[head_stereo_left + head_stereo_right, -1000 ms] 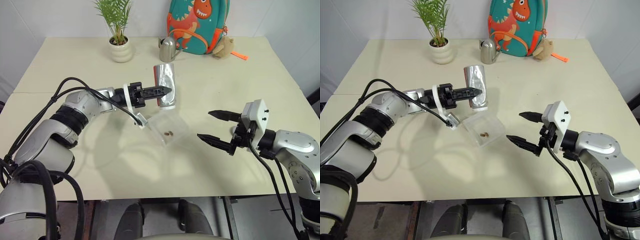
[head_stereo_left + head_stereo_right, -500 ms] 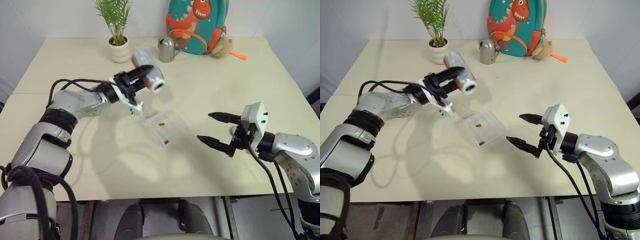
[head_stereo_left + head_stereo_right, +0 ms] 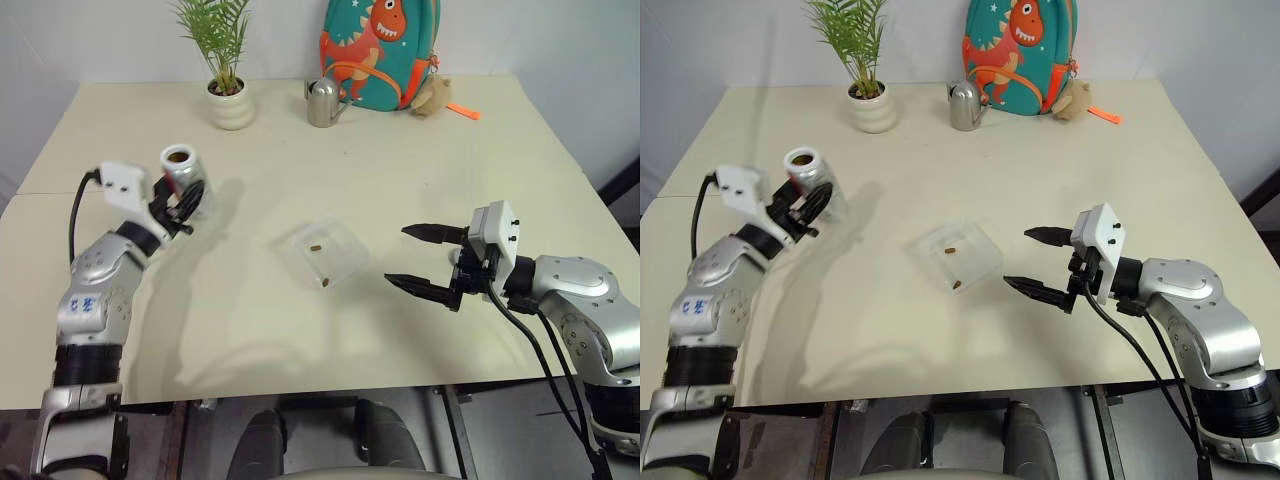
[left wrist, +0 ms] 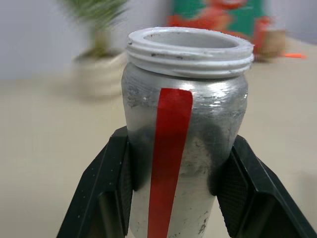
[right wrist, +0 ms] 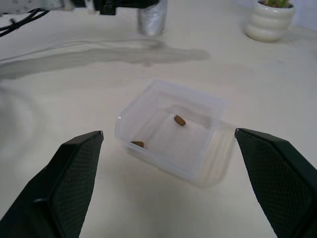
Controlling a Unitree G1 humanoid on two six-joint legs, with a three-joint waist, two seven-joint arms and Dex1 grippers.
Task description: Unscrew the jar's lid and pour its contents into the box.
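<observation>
Cream table [image 3: 400, 160] before a white wall; left fingers [image 4: 111, 188] clamp the jar [image 4: 183, 144], right fingers [image 3: 425, 233] apart.

table [image 3: 400, 170]: pale cream top, seam line across its left side — soft shadows on it | wall [image 3: 120, 40]: plain white, behind the far edge | far edge: potted palm [image 3: 222, 60] in white ribbed pot, steel watering can [image 3: 322, 102], teal dinosaur backpack [image 3: 378, 50], small plush toy [image 3: 430, 95] | light: even — no window seen
</observation>
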